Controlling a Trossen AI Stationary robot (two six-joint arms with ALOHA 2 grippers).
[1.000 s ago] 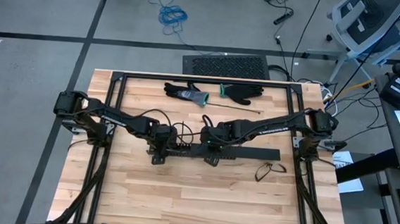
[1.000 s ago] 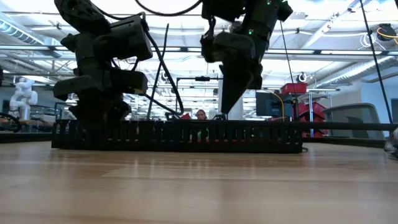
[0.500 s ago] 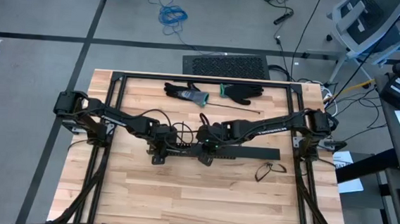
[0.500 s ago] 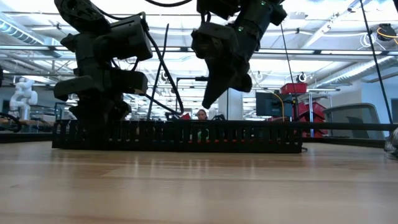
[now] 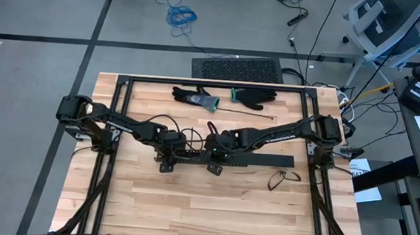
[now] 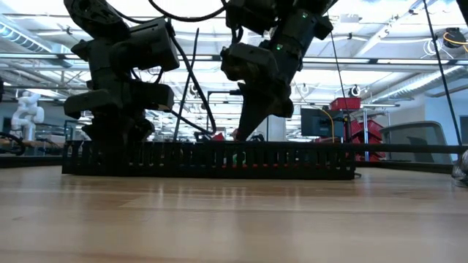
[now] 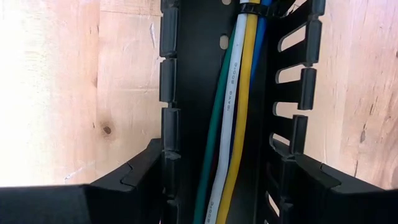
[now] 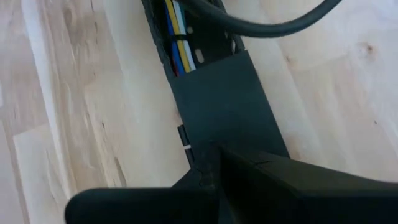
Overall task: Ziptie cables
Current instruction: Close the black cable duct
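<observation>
the slotted black duct (image 6: 208, 159) is lying across the middle of the wooden table (image 5: 211, 206), and the cables (image 7: 231, 112) are running lengthwise inside its channel, green, white, yellow and blue side by side, with a dark tie band crossing them near the far end of the left wrist view. the left gripper (image 5: 167, 160) is standing over the duct's left end with its fingers (image 7: 134, 180) set partly apart and straddling the duct walls, seemingly steadying it rather than pinching the wires. the right gripper (image 6: 243, 133) is poised with its fingers pressed together in a point, hanging just above the duct's middle and holding nothing that can be seen. the step in hand looks like working the tie around the bundle, so the right tip should be passing clear over the flat cover beneath it, not snagging a tooth, while the left keeps the duct from sliding. farther back, two gloves (image 5: 222, 97) and a loose zip tie (image 5: 243, 115) are lying near the table's far edge, and a pair of glasses (image 5: 284, 179) is sitting beside the duct's right end.
</observation>
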